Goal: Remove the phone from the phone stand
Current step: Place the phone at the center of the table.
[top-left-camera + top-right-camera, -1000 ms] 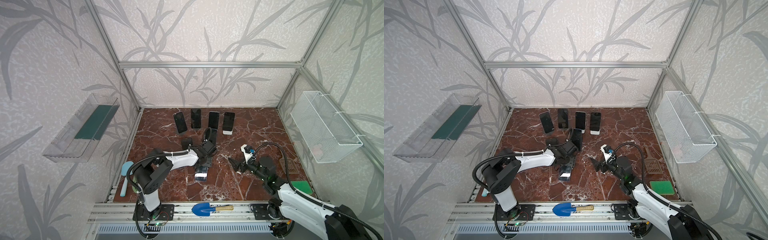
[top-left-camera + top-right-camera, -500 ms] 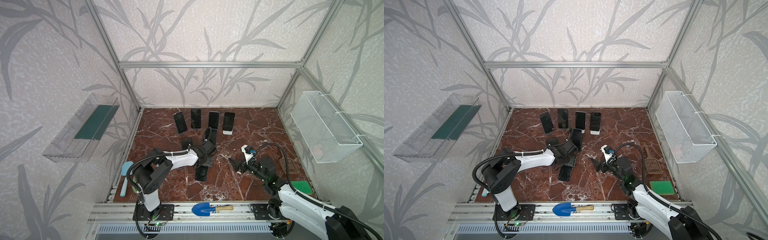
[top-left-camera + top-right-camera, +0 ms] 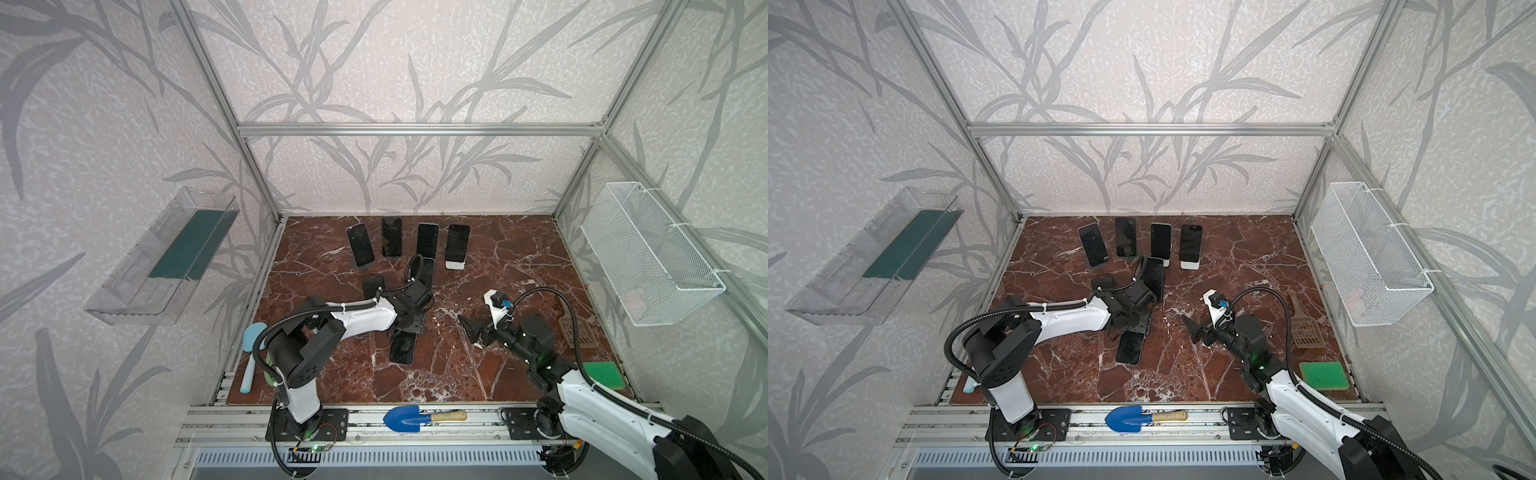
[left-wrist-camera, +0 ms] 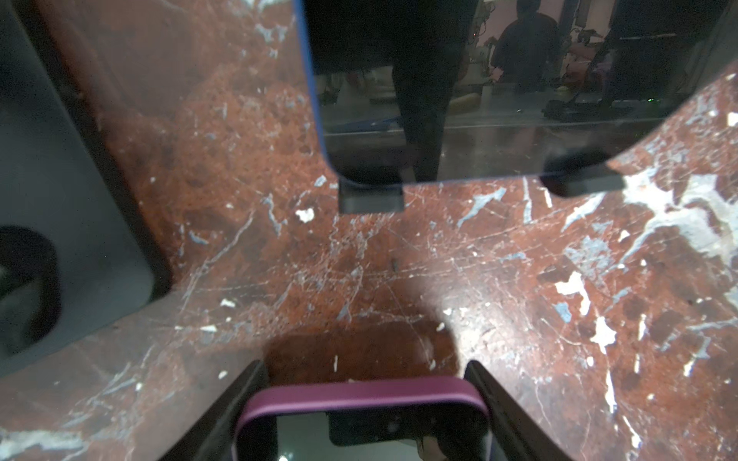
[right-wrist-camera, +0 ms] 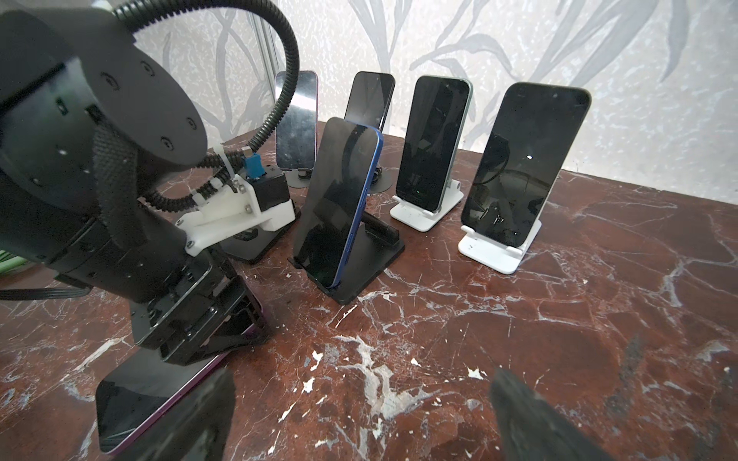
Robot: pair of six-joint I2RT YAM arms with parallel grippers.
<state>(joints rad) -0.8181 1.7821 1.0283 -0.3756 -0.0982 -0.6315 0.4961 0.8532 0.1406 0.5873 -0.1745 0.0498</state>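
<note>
A phone point(image 3: 402, 348) point(image 3: 1131, 348) in a purple case lies flat on the marble table, screen up. My left gripper point(image 3: 409, 328) point(image 4: 365, 365) is shut on the phone's far end, and its fingers point(image 4: 239, 399) press the purple edges point(image 4: 359, 393). The empty black phone stand point(image 3: 372, 286) point(image 4: 60, 239) sits just behind and to the left. Right of the phone, my right gripper point(image 3: 467, 328) point(image 5: 359, 399) hovers low over the table, open and holding nothing. The right wrist view shows the phone point(image 5: 135, 395) under the left gripper.
A blue phone point(image 5: 339, 199) leans on a black stand point(image 5: 371, 259) right behind my left gripper. Several more phones on stands line the back point(image 3: 457, 245). A scoop point(image 3: 575, 332) and green sponge point(image 3: 602, 374) lie at the right, a blue trowel point(image 3: 409, 417) on the front rail.
The purple-cased phone, tilted and catching light a second ago, has been lowered flat onto the table in my left gripper. The right arm has stayed still.
</note>
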